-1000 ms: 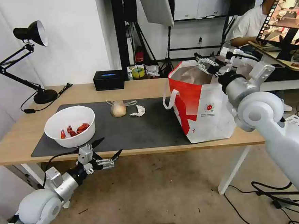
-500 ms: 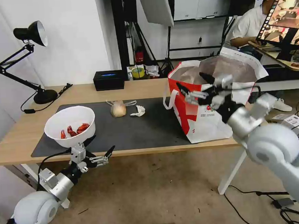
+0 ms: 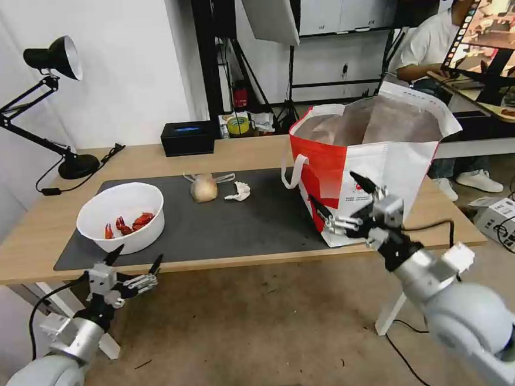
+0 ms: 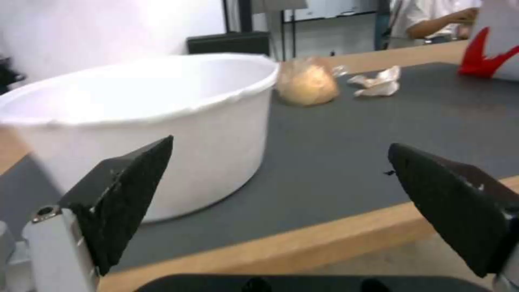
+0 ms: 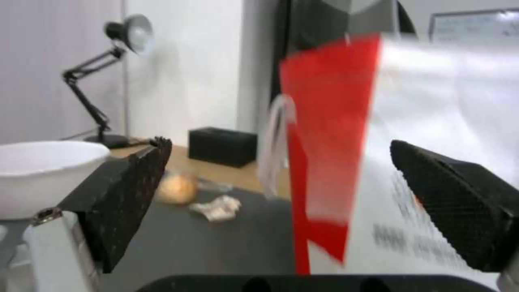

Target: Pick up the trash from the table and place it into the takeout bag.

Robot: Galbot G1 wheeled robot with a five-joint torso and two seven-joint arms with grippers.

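Step in hand, as we judge it: between pickups, both arms low at the bench's near edge and carrying nothing. The next move calls for one arm to reach over the edge and close on a piece of trash.

1. Left gripper (image 3: 131, 265): nearest us, at the bench's (image 3: 249, 152) front edge. Fingers (image 4: 127, 190) spread wide, holding and touching nothing.
2. Right gripper (image 3: 341, 202): at the near edge, just in front of the takeout bag. Fingers (image 5: 135, 190) spread wide, empty; we cannot tell whether the tips brush the bag's front.
3. White bowl (image 3: 121, 216): just beyond the left fingers, on the near left part of the dark mat (image 3: 259, 222), red crayfish shells (image 3: 129, 222) inside.
4. Takeout bag (image 3: 374, 179): directly past the right fingers, upright on the bench, mouth open, foil lining showing.
5. Knotted clear bag (image 3: 204, 187): farther back on the mat, between the two grippers' lines of reach.
6. Crumpled tissue (image 3: 238, 190): just beside the knotted bag, on the takeout-bag side.
7. Small black box (image 3: 187, 137) and desk lamp (image 3: 57, 101): farthest back; not trash.
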